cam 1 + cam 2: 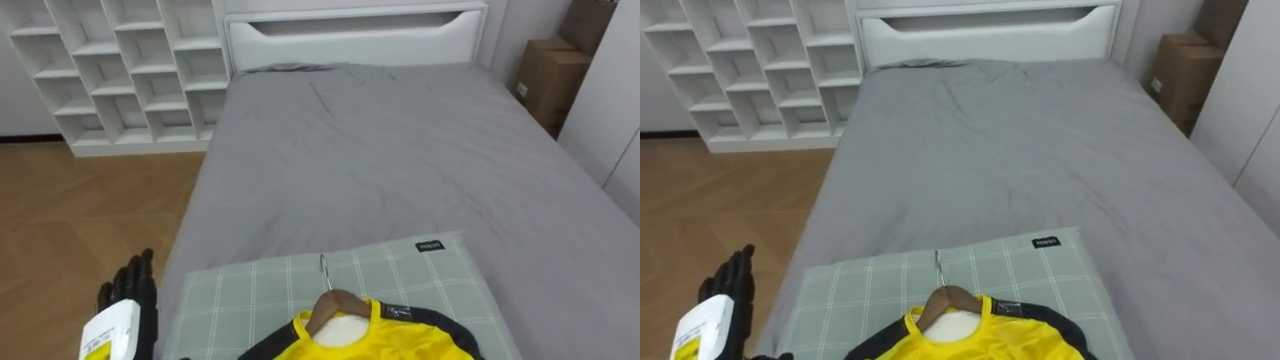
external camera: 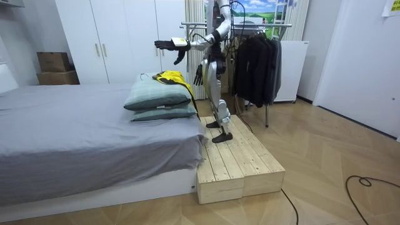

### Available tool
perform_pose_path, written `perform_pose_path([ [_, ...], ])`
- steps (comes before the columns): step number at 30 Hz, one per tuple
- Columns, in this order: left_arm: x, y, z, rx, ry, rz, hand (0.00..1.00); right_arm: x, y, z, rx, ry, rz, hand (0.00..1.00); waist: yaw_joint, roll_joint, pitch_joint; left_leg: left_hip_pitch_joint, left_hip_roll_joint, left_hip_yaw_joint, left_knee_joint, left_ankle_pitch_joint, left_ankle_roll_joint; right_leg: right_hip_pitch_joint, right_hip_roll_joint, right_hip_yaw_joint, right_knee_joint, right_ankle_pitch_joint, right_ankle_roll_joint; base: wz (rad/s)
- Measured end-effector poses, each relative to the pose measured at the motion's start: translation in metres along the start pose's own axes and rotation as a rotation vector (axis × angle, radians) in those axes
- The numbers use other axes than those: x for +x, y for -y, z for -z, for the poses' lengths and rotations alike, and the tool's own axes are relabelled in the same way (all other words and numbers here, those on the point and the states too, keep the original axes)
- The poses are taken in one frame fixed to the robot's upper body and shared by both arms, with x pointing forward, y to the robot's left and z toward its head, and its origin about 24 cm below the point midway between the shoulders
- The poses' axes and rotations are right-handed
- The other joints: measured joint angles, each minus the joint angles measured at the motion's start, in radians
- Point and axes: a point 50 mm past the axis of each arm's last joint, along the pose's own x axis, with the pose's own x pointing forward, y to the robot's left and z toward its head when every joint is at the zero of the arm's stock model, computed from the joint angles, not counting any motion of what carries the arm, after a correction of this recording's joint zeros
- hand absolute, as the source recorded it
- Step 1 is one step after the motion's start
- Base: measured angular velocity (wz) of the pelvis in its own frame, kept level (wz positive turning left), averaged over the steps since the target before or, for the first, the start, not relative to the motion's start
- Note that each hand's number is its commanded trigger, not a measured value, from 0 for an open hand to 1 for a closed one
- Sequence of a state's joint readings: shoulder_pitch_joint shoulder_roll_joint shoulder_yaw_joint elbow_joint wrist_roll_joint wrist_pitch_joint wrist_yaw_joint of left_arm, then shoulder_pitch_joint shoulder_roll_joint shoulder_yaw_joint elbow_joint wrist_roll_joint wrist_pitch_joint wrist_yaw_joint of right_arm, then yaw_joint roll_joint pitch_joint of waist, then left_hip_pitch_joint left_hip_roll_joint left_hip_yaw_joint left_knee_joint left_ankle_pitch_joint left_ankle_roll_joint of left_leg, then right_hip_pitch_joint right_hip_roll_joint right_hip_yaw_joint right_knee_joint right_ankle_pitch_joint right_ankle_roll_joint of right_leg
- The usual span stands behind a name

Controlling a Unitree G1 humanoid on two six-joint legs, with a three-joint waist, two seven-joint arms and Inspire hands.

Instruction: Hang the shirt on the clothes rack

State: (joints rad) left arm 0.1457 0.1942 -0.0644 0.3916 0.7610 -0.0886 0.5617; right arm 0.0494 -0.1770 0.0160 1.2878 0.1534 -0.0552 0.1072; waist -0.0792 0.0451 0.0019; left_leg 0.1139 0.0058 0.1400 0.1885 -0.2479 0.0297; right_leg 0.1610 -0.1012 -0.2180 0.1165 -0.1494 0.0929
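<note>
With left hand [image 1: 140, 300] spread empty left of the near pillow [image 1: 230, 295] and right hand [image 2: 198, 76] hanging idle, reach right for the hanger [image 1: 338, 300] on it; lift level, keeping the yellow shirt [image 1: 400, 342] on.

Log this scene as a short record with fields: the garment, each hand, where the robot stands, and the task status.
garment: yellow shirt on a wooden hanger, lying on the checked pillow at the near end of the grey bed
left hand: raised left of the pillow, fingers straight, holding nothing
right hand: hanging by the hip
robot: standing on the wooden platform, between the bed and the clothes rack
rack: dark clothes hanging
status: shirt not yet picked up
</note>
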Motion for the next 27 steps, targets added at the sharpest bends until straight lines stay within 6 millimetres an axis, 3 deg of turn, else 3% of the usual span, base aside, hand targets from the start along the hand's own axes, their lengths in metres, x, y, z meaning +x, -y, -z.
perform_pose_path([
  [7, 0.005, 0.002, -0.022, 0.015, 0.093, 0.078, 0.00, 0.001, -0.002, -0.002, 0.002, -0.003, -0.002, 0.00, -0.013, -0.008, 0.0034, -0.005, -0.001, 0.006, 0.001, 0.000, 0.000, -0.003, 0.000, 0.042, 0.000, 0.000, 0.000, -0.01],
  [11, 0.026, -0.007, -0.045, 0.025, 0.170, 0.055, 0.00, 0.001, -0.003, -0.004, 0.003, -0.004, 0.003, 0.00, -0.031, -0.010, 0.0048, -0.016, -0.001, 0.010, 0.007, 0.000, 0.000, -0.002, 0.000, 0.049, 0.000, 0.000, 0.000, -0.01],
  [14, 0.025, -0.001, -0.045, 0.027, 0.170, 0.081, 0.00, 0.001, -0.002, -0.004, 0.004, -0.006, 0.016, 0.00, -0.039, -0.007, 0.0023, -0.013, -0.001, 0.024, 0.005, 0.000, 0.000, -0.006, 0.000, 0.054, -0.001, 0.000, 0.000, -0.12],
  [17, 0.015, 0.014, -0.042, 0.041, 0.152, 0.154, 0.00, 0.002, -0.005, -0.003, 0.017, -0.009, 0.015, 0.00, -0.049, -0.016, 0.0020, -0.012, 0.000, 0.027, 0.005, 0.001, -0.001, -0.006, 0.000, 0.053, -0.001, 0.000, 0.000, 0.00],
  [18, 0.011, 0.017, -0.041, 0.042, 0.147, 0.172, 0.00, 0.002, -0.007, -0.004, 0.022, -0.011, 0.010, 0.00, -0.050, -0.017, -0.0013, -0.012, 0.000, 0.028, 0.005, 0.001, -0.001, -0.007, 0.000, 0.053, -0.001, 0.000, 0.000, 0.00],
  [23, 0.008, 0.021, -0.040, 0.052, 0.124, 0.200, 0.00, 0.002, -0.012, -0.002, 0.037, -0.021, -0.002, 0.00, -0.050, -0.042, -0.0068, -0.014, 0.002, 0.039, 0.009, 0.003, -0.001, -0.016, 0.001, 0.057, 0.000, 0.000, 0.000, -0.06],
  [27, 0.009, 0.021, -0.038, 0.057, 0.109, 0.199, 0.00, 0.002, -0.012, -0.002, 0.039, -0.020, 0.001, 0.00, -0.053, -0.041, -0.0052, -0.014, 0.002, 0.049, 0.008, 0.003, -0.001, -0.019, 0.001, 0.079, 0.001, 0.000, 0.000, -0.12],
])
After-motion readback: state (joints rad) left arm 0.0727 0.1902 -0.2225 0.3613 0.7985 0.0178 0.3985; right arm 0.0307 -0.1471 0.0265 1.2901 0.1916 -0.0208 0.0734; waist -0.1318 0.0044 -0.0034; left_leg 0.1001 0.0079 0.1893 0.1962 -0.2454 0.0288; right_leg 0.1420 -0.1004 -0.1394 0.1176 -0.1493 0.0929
